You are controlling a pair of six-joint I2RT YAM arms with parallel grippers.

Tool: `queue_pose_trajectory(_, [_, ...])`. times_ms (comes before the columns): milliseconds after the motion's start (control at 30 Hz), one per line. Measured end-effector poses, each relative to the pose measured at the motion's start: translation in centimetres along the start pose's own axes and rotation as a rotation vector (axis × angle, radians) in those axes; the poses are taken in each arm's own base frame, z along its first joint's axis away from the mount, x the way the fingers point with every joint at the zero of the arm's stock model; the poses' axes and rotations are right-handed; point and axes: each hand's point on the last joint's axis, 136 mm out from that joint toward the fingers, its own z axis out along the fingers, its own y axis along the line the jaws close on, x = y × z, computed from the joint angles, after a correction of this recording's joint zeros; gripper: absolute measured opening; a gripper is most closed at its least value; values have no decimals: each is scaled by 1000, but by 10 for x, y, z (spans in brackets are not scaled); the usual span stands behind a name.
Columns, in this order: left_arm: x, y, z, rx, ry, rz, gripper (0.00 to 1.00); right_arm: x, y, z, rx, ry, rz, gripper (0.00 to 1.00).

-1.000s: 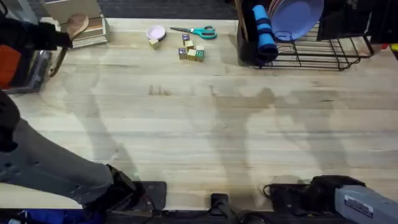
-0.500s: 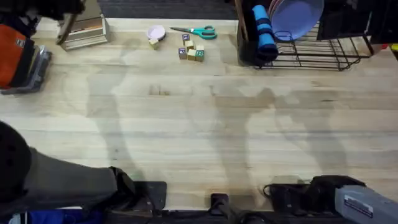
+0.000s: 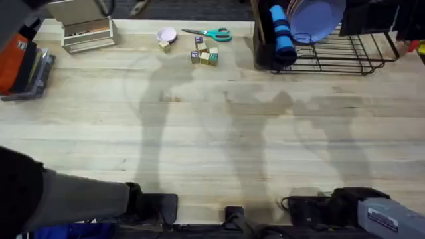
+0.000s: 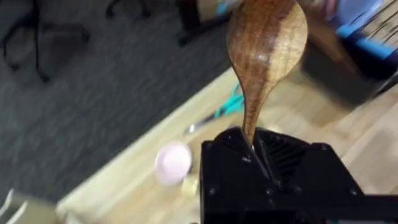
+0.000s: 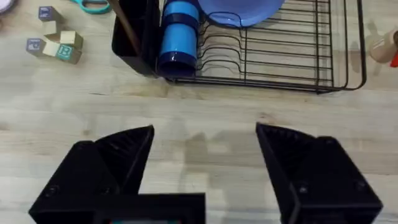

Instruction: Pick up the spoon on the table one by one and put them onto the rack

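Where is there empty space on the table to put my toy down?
The big bare stretch of the table runs from the blocks and scissors near the far edge toward the arm bases. It's crowded along the far edge: the beige holder, the pink cup and the rack with its blue cup and plate.

Lab or office workspace, grey carpet floor (image 4: 93,93), butcher-block table (image 3: 219,133), chair base (image 4: 28,40)

Glossy, dark-grained wood on the spoon (image 4: 266,43); pale matt wooden planks on the worktop (image 3: 219,133); thin black metal wire on the rack (image 5: 280,56); matt black plastic hand (image 4: 264,165).
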Motion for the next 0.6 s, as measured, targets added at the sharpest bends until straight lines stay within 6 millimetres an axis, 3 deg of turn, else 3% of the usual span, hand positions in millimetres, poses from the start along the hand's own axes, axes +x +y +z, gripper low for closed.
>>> queue_pose_trajectory(367, [-89, -78, 38, 138, -285, 126, 43, 0, 0, 0, 0, 0, 0, 993])
queue_pose_trajectory(467, [-104, -92, 55, 188, -368, 123, 43, 0, 0, 0, 0, 0, 0, 993])
queue_pose_trajectory(600, [-107, -109, 83, 250, -428, 83, 43, 0, 0, 0, 0, 0, 0, 993])
